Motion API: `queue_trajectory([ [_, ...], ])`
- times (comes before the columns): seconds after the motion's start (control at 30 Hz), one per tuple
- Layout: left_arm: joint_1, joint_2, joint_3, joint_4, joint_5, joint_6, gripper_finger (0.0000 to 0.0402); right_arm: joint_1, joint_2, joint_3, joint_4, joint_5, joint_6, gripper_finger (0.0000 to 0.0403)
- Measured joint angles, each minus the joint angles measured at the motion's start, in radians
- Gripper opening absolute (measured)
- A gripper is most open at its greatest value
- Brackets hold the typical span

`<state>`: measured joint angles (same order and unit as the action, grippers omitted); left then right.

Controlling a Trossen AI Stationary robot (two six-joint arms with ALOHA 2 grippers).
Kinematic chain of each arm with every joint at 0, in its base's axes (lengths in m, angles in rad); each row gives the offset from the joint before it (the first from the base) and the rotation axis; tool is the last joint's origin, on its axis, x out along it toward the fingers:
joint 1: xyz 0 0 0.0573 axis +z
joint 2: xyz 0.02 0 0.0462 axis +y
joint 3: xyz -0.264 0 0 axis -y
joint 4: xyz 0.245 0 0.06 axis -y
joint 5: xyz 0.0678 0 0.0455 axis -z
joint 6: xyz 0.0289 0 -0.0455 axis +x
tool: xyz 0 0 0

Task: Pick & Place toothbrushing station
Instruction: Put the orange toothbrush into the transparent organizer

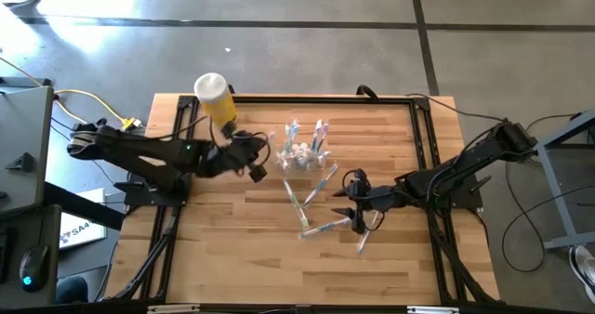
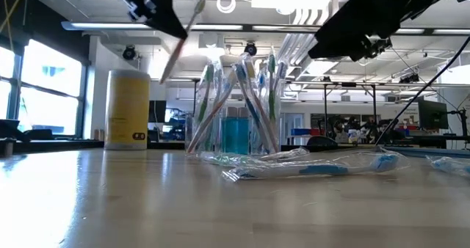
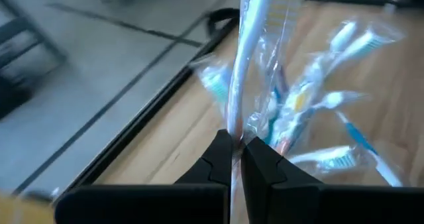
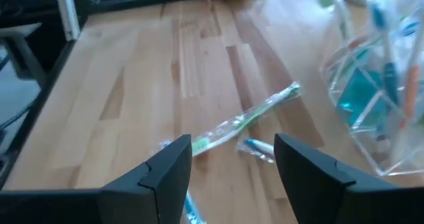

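Toothbrush in wrapper is what we've got pinched in the left gripper right now: a slim white brush in crinkly clear film, jaws shut tight around its middle, long axis running steeply up and down across the jaws. The clear holder cup sits just beyond and slightly below the tip of that brush, already bristling with pastel blue, green and pink brushes fanned out at angles, so we reckon the next move turns on keeping the shaft upright and threading it down into a gap between them. Left arm is clearly the nearer one to the cup. Right gripper hovers on the far side of the cup with jaws standing open and empty, above a green wrapped brush lying flat on the tabletop, its length running slantwise across the gap between the jaws. More wrapped brushes lie scattered nearby; glossy film looks slippery against smooth pale wood planks.
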<state>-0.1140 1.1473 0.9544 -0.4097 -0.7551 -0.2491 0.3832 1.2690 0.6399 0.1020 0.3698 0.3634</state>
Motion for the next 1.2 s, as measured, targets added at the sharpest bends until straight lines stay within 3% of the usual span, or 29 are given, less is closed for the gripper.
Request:
queue_trajectory([
  [0.13,0.130,0.015,-0.006,0.133,0.255,0.174,0.0002,-0.020,0.000,0.000,0.010,0.019,-0.009,0.0207],
  [0.33,0.314,0.015,-0.025,0.224,0.512,0.274,0.0002,-0.061,0.000,0.000,0.016,0.021,-0.009,0.0207],
  [0.47,0.424,0.014,-0.106,0.384,0.767,0.294,0.0002,-0.082,0.000,0.000,0.015,0.021,-0.010,0.0207],
  [0.67,0.552,0.011,-0.315,0.717,0.984,0.244,0.0002,-0.098,0.000,0.000,0.015,0.018,-0.029,0.0207],
  [0.83,0.601,0.029,-0.420,0.853,1.021,0.225,0.0002,-0.117,0.000,0.000,0.015,0.014,-0.035,0.0207],
  [1.2,0.605,0.082,-0.499,1.007,1.066,0.194,0.0002,-0.118,0.000,0.000,0.015,0.018,-0.035,0.0207],
])
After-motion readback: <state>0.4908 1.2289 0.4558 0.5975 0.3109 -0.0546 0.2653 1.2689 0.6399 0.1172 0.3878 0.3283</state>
